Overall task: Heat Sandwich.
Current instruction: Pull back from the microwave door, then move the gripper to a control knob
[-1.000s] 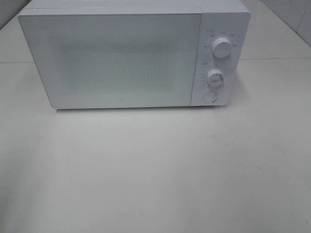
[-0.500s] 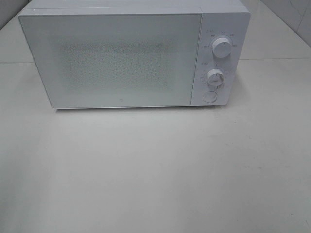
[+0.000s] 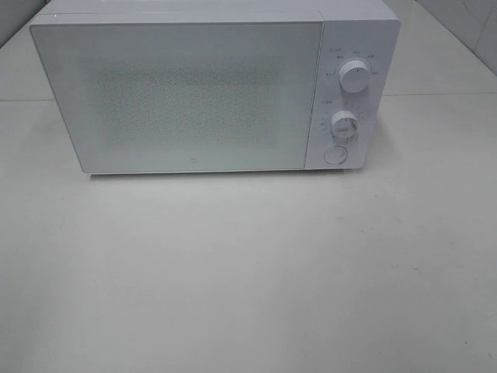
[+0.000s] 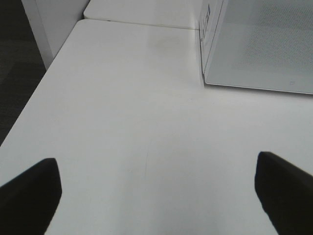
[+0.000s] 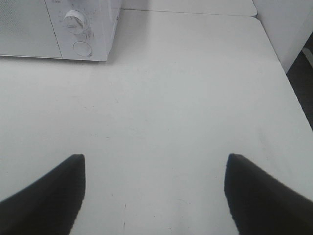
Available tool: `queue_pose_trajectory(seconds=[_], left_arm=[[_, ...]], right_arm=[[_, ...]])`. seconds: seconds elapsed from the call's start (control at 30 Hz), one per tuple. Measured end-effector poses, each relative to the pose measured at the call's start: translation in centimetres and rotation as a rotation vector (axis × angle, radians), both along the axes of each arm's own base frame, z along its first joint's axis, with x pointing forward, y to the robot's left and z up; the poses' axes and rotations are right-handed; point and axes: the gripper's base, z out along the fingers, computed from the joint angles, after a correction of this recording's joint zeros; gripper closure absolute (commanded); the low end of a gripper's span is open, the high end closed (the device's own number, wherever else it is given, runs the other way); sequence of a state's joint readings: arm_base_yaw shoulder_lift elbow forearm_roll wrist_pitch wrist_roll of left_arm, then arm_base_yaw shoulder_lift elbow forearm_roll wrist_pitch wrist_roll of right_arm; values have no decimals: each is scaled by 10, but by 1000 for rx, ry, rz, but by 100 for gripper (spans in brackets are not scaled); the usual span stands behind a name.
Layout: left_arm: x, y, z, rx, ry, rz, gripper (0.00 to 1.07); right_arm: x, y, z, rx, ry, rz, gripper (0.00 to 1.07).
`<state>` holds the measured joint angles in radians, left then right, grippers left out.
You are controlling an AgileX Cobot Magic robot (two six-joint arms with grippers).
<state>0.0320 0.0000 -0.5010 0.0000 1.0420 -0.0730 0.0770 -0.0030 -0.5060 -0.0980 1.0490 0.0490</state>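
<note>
The sandwich is nowhere in view, perhaps behind the shut door of the white microwave (image 3: 194, 93), and with left gripper (image 4: 156, 164) and right gripper (image 5: 155, 159) jaws spread empty over the surface (image 3: 248, 272), a reach for the round button (image 3: 335, 155) could nudge the lower dial (image 3: 343, 124) beside it.

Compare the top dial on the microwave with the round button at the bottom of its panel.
The top dial stands out as a raised knob; the round button sits nearly flat. The top dial has a dark pointer line and printed marks around it; the round button has neither. The top dial is highest on the control panel, the round button lowest. Both are round, white, and on the microwave.
</note>
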Motion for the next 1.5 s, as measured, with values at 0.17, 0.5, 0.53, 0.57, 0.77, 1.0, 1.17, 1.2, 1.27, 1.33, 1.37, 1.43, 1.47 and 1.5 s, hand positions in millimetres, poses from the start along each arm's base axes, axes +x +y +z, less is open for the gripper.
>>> queue_pose_trajectory(seconds=[0.17,0.5,0.53,0.57,0.77,1.0,1.17,1.2,1.27,1.33,1.37,1.43,1.47,1.5], left_arm=[[0,0,0,0,-3,0,3],[0,0,0,0,-3,0,3],[0,0,0,0,-3,0,3],[0,0,0,0,-3,0,3],[0,0,0,0,-3,0,3],[0,0,0,0,-3,0,3],[0,0,0,0,-3,0,3],[0,0,0,0,-3,0,3],[0,0,0,0,-3,0,3],[0,0,0,0,-3,0,3],[0,0,0,0,-3,0,3],[0,0,0,0,-3,0,3],[0,0,0,0,-3,0,3],[0,0,0,0,-3,0,3]], right_arm=[[0,0,0,0,0,0,31],[0,0,0,2,0,1,31],[0,0,0,2,0,1,31],[0,0,0,2,0,1,31],[0,0,0,2,0,1,31],[0,0,0,2,0,1,31],[0,0,0,2,0,1,31],[0,0,0,2,0,1,31],[0,0,0,2,0,1,31],[0,0,0,2,0,1,31],[0,0,0,2,0,1,31],[0,0,0,2,0,1,31],[0,0,0,2,0,1,31],[0,0,0,2,0,1,31]])
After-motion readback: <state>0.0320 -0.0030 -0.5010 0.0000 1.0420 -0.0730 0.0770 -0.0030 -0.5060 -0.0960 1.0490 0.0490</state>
